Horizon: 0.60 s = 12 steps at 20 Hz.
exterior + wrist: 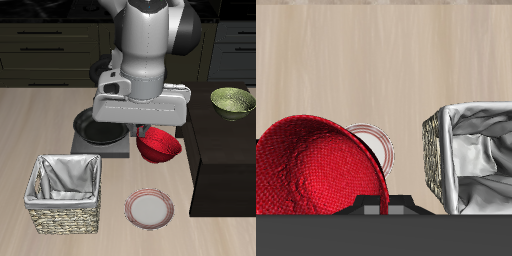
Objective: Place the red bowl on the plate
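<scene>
Gripper [150, 128] at frame centre, apparently clamped on the red bowl's rim. Red bowl [159, 147] tilted in the air, centre-right, above and behind the plate [150, 209]. Probably light, rigid, glossy, so slippery; best held firmly by the rim.

red bowl [158, 147] aloft, tilted, behind plate [150, 209]

Pale wood table [40, 120] fronts dark cabinets [55, 40], probably with drawers
</scene>
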Tool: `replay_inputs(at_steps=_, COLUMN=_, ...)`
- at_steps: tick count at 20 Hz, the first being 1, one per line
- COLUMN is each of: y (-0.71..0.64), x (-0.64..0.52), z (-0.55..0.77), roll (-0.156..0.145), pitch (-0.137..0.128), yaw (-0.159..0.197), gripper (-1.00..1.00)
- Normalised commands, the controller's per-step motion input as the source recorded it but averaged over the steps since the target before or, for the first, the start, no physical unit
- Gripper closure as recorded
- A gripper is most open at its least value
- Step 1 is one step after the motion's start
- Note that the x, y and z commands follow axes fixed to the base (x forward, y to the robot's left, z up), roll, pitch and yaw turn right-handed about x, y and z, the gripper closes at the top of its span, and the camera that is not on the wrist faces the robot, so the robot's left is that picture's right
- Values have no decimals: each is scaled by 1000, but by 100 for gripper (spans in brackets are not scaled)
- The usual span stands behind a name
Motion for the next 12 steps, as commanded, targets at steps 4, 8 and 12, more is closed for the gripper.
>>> replay_inputs(at_steps=4, y=37, x=162, z=-103, roll=5, pitch=14, yaw=7, gripper=100)
replay_inputs(at_steps=8, y=-23, x=204, z=-179, roll=-70, pitch=25, yaw=-9, gripper=100)
replay_inputs(at_steps=12, y=15, x=41, z=-134, roll=-29, pitch=16, yaw=-5, gripper=100)
